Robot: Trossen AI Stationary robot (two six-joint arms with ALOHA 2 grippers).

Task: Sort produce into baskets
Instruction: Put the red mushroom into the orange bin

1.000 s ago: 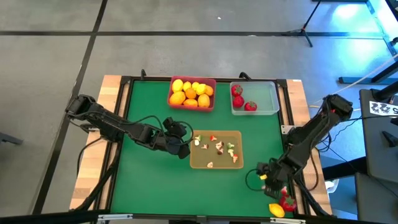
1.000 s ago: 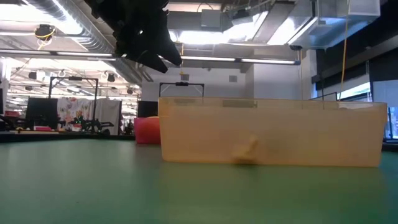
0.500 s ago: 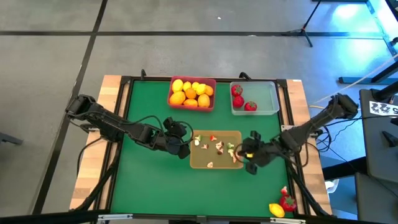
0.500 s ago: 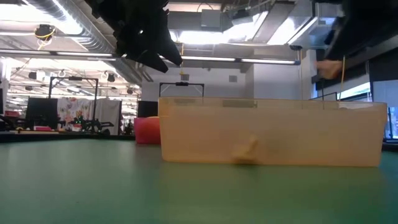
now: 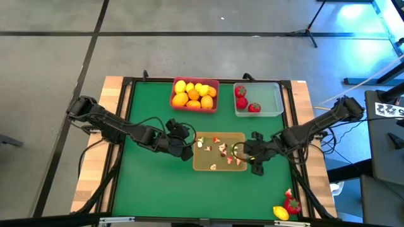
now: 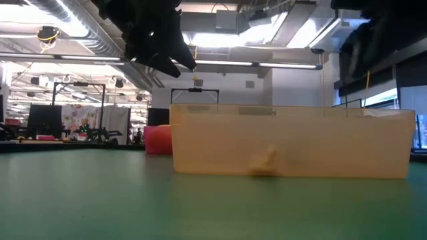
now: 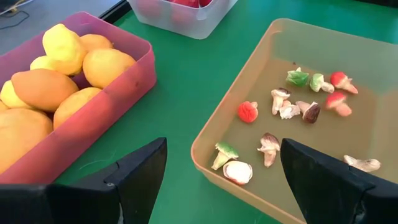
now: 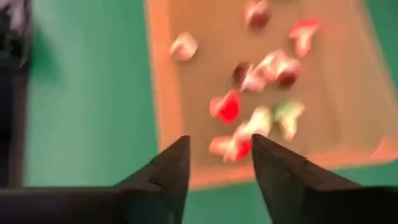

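Note:
The tan tray holds several small mushroom-like bits and lies mid-table; it also shows in the left wrist view. The pink basket holds yellow and orange lemons. The clear basket holds three red fruits. My left gripper hangs open above the tan tray's left edge. My right gripper is over the tray's right end, fingers apart. A small red and pale bit shows between its fingertips; whether they touch it, I cannot tell.
A yellow lemon and a red fruit with a green top lie at the table's near right corner. The low view shows the tan tray's near wall, with the left gripper high above the mat.
My right gripper has gone from the near right corner toward the table's left and far side, and now hangs over the tan tray's right end. The left arm has kept still.

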